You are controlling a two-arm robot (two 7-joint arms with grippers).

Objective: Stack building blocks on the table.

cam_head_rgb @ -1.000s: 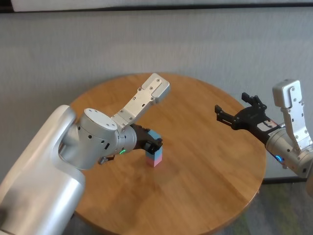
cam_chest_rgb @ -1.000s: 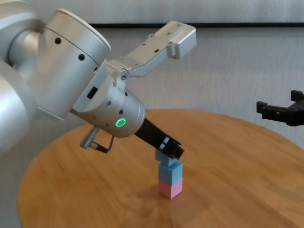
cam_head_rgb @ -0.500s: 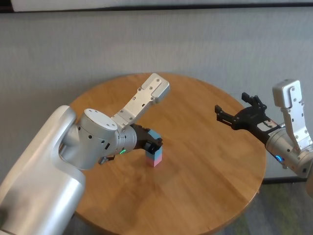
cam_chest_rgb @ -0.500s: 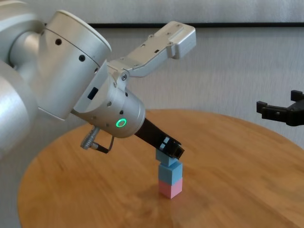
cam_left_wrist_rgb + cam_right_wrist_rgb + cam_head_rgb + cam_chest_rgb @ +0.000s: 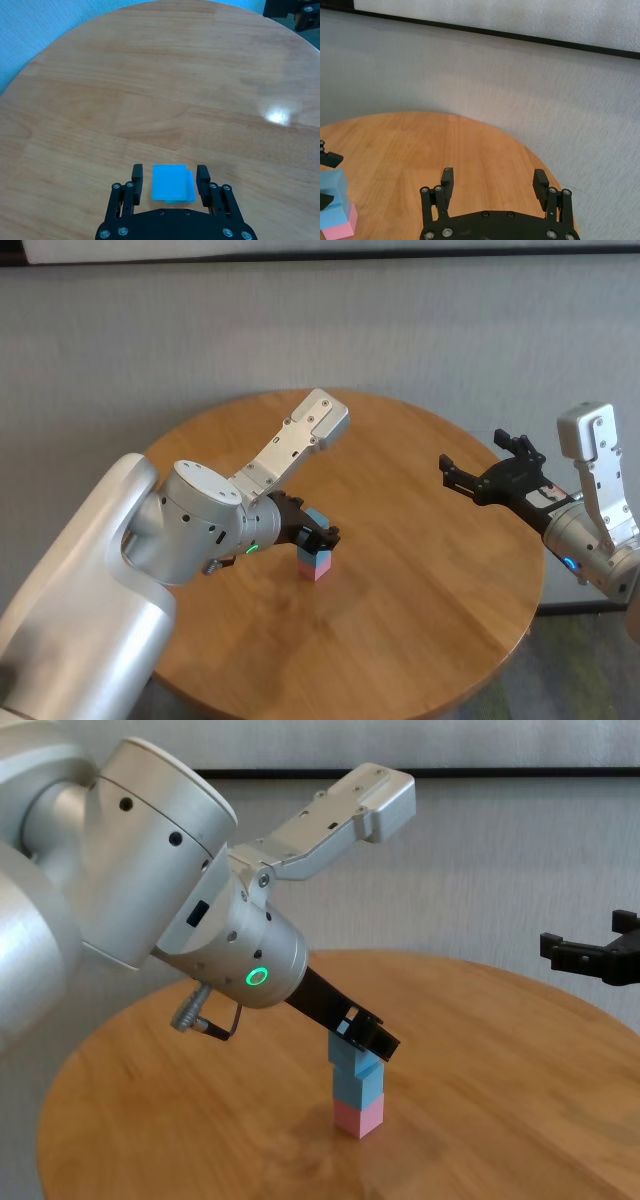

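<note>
three building blocks [image 5: 357, 1090] stand stacked mid-table [image 5: 430, 620], pink lowest; the left gripper [image 5: 169, 181] straddles the top blue cube, jaws seemingly just clear; the right gripper [image 5: 492, 186] hovers wide open, far right.

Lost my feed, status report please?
Left gripper open around top blue block. Three-block stack standing. Right gripper open, parked. Nothing obstructing.

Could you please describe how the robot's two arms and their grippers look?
Both arms have smooth silver-white rounded housings with small dark screw holes. The left arm shows a green ring light and a short metal cable connector. The left gripper and right gripper are matte black with squared fingers.
</note>
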